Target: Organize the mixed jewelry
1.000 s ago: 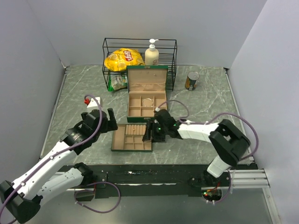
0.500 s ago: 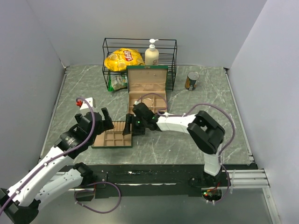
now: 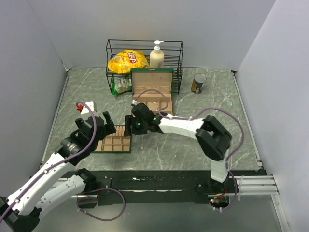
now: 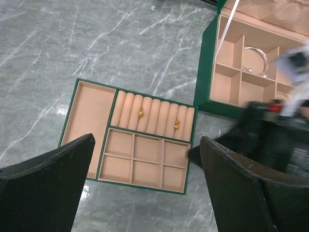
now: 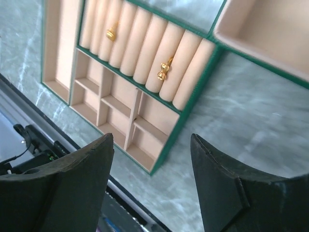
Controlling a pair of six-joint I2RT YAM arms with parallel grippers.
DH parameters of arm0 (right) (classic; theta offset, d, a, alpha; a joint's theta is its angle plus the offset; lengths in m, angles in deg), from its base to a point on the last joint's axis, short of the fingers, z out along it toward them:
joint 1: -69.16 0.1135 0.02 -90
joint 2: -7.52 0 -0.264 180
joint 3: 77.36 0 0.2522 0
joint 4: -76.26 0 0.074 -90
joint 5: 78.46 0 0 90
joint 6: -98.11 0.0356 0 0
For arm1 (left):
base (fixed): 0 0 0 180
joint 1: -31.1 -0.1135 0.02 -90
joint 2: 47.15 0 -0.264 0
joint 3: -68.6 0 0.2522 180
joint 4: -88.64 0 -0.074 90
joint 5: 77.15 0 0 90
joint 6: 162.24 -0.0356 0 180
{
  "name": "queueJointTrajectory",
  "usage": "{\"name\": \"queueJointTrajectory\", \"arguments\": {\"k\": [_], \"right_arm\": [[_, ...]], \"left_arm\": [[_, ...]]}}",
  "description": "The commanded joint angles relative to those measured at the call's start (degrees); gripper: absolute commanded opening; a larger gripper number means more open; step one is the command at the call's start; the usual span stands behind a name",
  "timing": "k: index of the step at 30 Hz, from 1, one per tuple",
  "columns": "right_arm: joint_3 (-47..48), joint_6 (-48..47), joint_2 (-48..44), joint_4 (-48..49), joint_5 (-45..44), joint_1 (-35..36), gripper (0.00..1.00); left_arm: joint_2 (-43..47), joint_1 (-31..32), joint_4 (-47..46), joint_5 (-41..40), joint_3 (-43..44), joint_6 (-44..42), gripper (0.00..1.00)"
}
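Observation:
The flat tan-lined tray [image 3: 110, 144] lies on the marble table at the front left. Two small gold pieces [image 4: 141, 114] [image 4: 176, 124] sit in its ring rolls and also show in the right wrist view [image 5: 163, 71]. The green box [image 3: 151, 86] stands open behind it, with a thin silvery bangle [image 4: 256, 57] in a rear compartment. My left gripper [image 3: 99, 126] [image 4: 146, 145] is open and empty above the tray's near left. My right gripper [image 3: 131, 126] [image 5: 151, 140] is open and empty at the tray's right edge.
A black wire rack [image 3: 144, 48] at the back holds a yellow chips bag [image 3: 126, 61] and a soap bottle [image 3: 156, 55]. A can [image 3: 198, 83] stands at the back right. The tray lies close to the table's front edge [image 3: 145, 169].
The tray has slid left across the table, with my right gripper moving left against its right edge. My left gripper has moved only slightly to the left.

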Motion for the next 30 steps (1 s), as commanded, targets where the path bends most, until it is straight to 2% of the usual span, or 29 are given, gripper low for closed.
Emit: {"name": "queueJointTrajectory", "arguments": {"k": [1,6,9,16,18,22,27,30], "right_arm": [[-1.97,-7.30,-11.80,-2.75,-10.62,0.27,0.72],[-0.84,-11.35,-13.84,-7.48,-19.06,-1.04,0.73],[2.32,-13.11,-11.74,-9.25,-19.00,-2.62,0.72],[16.54,-15.57,-0.41,-12.85,-17.76,-3.86,0.68],[18.49,-14.96,1.62,-12.25,-17.24,-3.86,0.66],[28.42,-12.85,10.67,-16.72,-18.46,-3.86,0.63],[30.19,-13.20,14.02,-18.48,-21.18,-3.94,0.54],[27.66,-12.59,13.85,-18.93,-21.45,-4.91,0.49]], "left_arm": [[0.28,-0.12,-0.03,-1.18,1.15,0.79,0.96],[-0.43,-0.12,0.06,-1.01,1.24,0.61,0.96],[-0.95,-0.12,-0.03,-0.92,1.32,0.61,0.96],[-1.13,-0.12,0.15,-1.09,1.33,0.79,0.96],[-1.04,-0.12,-0.11,-1.09,1.24,0.70,0.96],[-1.22,-0.12,0.33,-1.53,1.41,1.05,0.96],[-0.87,-0.12,0.06,-1.53,1.33,0.87,0.96],[-1.30,-0.12,0.15,-1.44,1.32,0.79,0.96]]}}
